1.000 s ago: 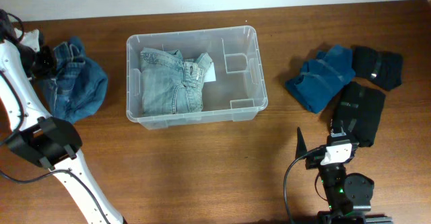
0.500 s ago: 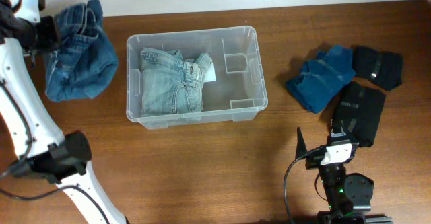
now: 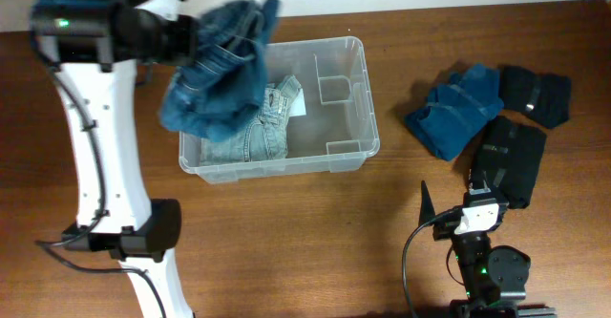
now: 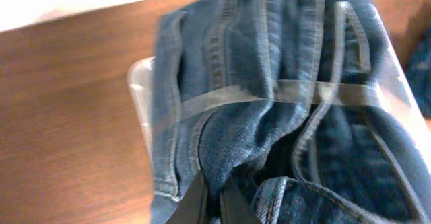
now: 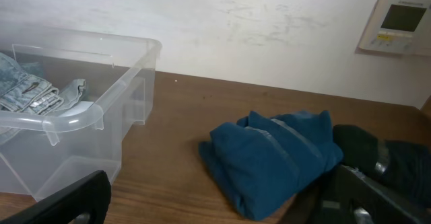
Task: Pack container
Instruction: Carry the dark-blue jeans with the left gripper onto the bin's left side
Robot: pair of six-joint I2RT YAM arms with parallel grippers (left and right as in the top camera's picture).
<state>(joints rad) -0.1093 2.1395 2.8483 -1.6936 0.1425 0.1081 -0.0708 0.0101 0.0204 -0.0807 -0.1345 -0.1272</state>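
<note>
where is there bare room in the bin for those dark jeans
Inside the bin, the right half is bare floor, between the light jeans and the right wall. Bare table lies in front of the bin and between it and the blue garment. Crowded: its left half, with dark jeans hanging from the left hand above.

Container [image 3: 325, 158] sits mid-table [image 3: 286, 246]; folded jeans [image 3: 250, 138] lie in its left half; lifted jeans [image 3: 215, 70] hang over its back-left corner, from the left gripper [image 4: 217, 196]; well to the right lies a folded top [image 3: 456, 110], a small bundle [image 3: 535, 94] just right of it, a long garment [image 3: 508, 158] in front.
</note>
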